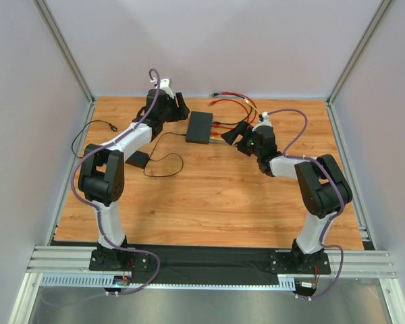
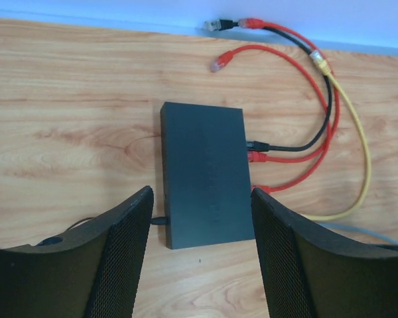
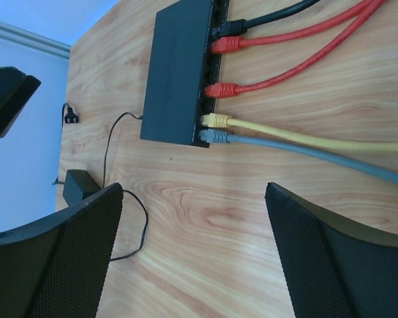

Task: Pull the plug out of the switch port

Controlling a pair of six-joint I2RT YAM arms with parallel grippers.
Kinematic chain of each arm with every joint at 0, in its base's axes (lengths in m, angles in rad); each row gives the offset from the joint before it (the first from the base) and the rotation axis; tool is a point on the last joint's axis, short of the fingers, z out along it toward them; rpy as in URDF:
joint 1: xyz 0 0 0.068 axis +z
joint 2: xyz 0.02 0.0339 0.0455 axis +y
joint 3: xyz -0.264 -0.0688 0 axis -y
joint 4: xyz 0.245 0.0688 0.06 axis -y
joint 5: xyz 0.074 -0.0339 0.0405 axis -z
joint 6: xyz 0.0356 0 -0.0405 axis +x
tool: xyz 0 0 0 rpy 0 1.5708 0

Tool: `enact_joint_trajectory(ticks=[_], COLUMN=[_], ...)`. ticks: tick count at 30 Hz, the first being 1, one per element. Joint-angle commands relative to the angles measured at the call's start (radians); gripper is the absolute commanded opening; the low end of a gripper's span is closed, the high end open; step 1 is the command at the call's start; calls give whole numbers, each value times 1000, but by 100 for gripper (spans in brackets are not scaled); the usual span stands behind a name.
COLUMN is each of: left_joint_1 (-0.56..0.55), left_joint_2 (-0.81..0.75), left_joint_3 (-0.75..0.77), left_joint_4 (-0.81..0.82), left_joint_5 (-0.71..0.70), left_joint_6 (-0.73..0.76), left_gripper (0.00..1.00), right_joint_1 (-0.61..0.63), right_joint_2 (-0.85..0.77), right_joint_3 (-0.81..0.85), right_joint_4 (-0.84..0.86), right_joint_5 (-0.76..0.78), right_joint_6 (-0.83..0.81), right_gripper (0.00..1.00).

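Lining up for the grasp, the right hand (image 3: 194,192) is hovering open just short of the grey plug (image 3: 215,136) in the switch (image 3: 176,73) at the bench's (image 1: 209,202) far middle, the left hand (image 2: 200,199) is hanging open beside it, and closing squarely on one plug is probably coming next.

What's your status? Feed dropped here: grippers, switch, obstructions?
Left gripper open, facing switch. Right gripper open, facing plugs; all five seated. Nothing in between.

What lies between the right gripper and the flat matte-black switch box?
Right wrist view: only bare wooden table separates the right gripper from the switch; the yellow cable and grey cable run beside.
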Motion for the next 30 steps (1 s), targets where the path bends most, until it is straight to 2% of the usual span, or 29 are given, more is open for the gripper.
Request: enact_joint_trajectory(ticks=[1,4,8,16,30], left_joint_1=[-9,-9,-13,-13,-13], left_joint_2=[35,105,193,297,355], left_joint_3=[54,130,187,287,324], left_joint_4=[-17,-75,-127,-199,-218], left_joint_5=[0,3,17,40,132], left_joint_6=[58,98,155,144,131], left_gripper=[69,69,72,74,74], right_joint_1=[5,5,7,37,62], right_joint_2=[71,97,72,82,122], right_joint_3=[58,56,60,59,72], right_joint_4=[101,146,107,101,106], right_joint_5=[-18,-53,-67,-81,-50], right_joint_6=[48,18,-31,-9,30], right_gripper=[89,86,86,86,84])
